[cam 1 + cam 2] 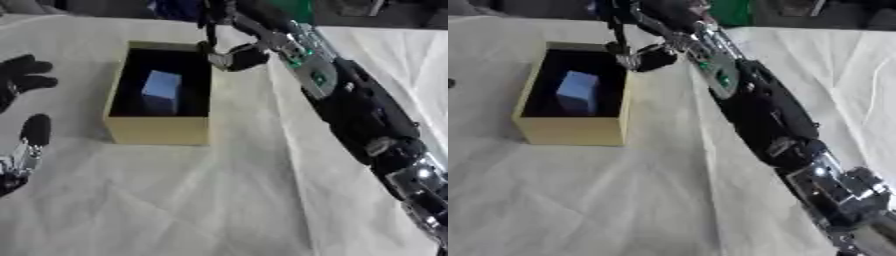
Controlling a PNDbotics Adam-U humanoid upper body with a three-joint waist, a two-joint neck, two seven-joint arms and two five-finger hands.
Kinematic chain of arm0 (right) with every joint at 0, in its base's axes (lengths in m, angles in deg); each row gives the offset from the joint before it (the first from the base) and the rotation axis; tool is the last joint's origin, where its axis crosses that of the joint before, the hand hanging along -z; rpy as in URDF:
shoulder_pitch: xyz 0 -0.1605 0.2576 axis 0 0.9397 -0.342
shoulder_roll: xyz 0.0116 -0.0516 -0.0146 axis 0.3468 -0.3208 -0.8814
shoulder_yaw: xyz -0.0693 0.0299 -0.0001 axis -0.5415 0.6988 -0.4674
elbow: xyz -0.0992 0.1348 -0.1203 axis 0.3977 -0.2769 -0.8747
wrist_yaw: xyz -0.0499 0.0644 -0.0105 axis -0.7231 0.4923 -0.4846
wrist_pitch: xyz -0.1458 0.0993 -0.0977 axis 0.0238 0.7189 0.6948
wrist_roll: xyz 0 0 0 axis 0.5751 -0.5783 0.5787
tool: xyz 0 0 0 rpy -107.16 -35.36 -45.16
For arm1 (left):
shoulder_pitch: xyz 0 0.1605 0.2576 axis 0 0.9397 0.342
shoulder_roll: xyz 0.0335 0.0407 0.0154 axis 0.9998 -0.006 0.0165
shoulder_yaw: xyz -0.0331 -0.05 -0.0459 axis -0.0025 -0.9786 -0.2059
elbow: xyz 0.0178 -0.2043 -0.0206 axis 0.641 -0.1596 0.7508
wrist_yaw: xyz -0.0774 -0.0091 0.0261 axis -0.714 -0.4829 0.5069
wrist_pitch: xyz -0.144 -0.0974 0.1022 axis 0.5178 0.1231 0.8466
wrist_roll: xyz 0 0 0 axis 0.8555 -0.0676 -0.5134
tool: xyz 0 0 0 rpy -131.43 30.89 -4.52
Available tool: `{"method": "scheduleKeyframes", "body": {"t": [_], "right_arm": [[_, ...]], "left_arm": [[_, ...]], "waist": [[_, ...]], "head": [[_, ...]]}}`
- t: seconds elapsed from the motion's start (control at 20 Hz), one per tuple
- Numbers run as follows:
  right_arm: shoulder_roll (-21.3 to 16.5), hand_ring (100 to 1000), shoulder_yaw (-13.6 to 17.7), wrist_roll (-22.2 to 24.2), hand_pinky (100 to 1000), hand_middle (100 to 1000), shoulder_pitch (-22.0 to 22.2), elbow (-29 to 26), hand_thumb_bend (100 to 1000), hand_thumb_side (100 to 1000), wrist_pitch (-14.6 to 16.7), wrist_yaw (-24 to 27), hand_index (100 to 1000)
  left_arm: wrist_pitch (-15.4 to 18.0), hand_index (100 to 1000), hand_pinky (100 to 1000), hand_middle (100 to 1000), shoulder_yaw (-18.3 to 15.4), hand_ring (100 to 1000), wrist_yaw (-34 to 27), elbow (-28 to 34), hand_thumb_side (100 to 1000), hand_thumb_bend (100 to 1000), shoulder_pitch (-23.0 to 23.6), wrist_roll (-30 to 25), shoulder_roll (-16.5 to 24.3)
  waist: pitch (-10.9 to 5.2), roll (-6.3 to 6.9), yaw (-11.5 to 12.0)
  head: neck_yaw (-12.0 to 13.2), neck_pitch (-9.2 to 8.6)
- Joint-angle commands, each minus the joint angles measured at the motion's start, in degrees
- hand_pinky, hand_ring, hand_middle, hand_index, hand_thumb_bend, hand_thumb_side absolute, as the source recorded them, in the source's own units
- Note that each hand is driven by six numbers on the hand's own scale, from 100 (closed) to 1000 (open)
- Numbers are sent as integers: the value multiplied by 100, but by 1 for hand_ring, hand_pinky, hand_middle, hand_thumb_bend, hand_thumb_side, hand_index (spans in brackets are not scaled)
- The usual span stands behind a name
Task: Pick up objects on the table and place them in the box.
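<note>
Box (157, 131), tan cardboard with a dark lining, sits in the upper left of the frame on a cream tablecloth (219, 200). A pale blue block (162, 91) stands inside it, near the middle. The robot's right arm stretches diagonally from the lower right corner to the top centre. Its right hand (238, 56) hangs at the box's far right corner, just above the rim; I cannot tell whether its fingers are curled or straight, or whether they hold anything. The block lies below and to the left of that hand, which is the nearer one. The left hand (24, 75) hovers at the left edge, fingers relaxed and empty. No other loose objects show on the cloth.
</note>
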Motion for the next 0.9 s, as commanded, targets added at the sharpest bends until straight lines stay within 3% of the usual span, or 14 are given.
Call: {"method": "scheduleKeyframes", "body": {"t": [0.05,0.35,0.5,0.9], "right_arm": [[-496,812,192,-39,714,577,117,-559,100,252,-228,641,771],[-1260,822,594,-159,722,596,1050,-1786,100,294,-711,1601,783],[-1464,836,860,-261,728,602,1648,-2364,100,319,-937,1972,784],[-1356,884,1590,-404,749,665,3282,-3407,100,344,-1441,2520,812]], "left_arm": [[-18,950,877,813,-89,788,60,75,595,188,-14,37,109],[-39,949,877,813,-171,788,156,52,599,184,46,114,139],[-55,949,877,813,-211,789,200,45,596,175,65,147,139],[-84,949,877,814,-304,789,339,35,592,155,156,205,155]], "waist": [[-86,14,-38],[-51,7,-185],[-34,18,-240],[1,78,-421]], "head": [[111,-62],[299,-106],[372,-148],[526,-210]]}}
